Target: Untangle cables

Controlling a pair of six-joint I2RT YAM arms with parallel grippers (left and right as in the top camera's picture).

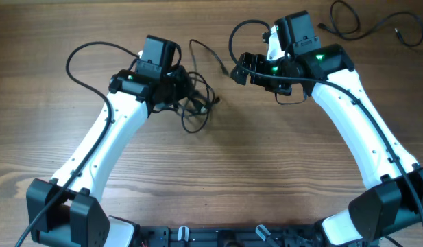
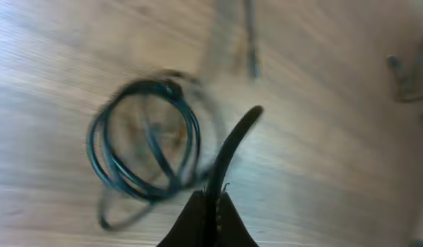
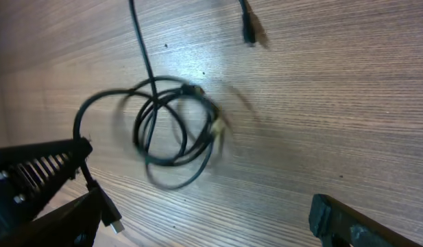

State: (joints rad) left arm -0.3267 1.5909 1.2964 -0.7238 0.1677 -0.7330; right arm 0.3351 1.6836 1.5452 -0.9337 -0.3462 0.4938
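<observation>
Left gripper [image 2: 212, 202] pinched shut on one strand of the cables [image 1: 196, 103], which lie coiled at its three o'clock; right gripper [image 1: 237, 71] gapes wide beyond. I'd pull slowly, pinning the coil.

Bare table [image 1: 232, 180] spreads open across the overhead view's lower middle; tangled cables [image 1: 197, 103] clutter the upper middle.

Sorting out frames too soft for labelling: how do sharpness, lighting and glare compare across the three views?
Overhead: sharp and evenly lit, with only soft shadows beside the cables. Left wrist: the table is motion-blurred, and the coil shows doubled, ghosted outlines. Right wrist: the table grain is crisp, a pale sheen sits on the wood at upper centre, and only the coil's right side is smeared.
</observation>
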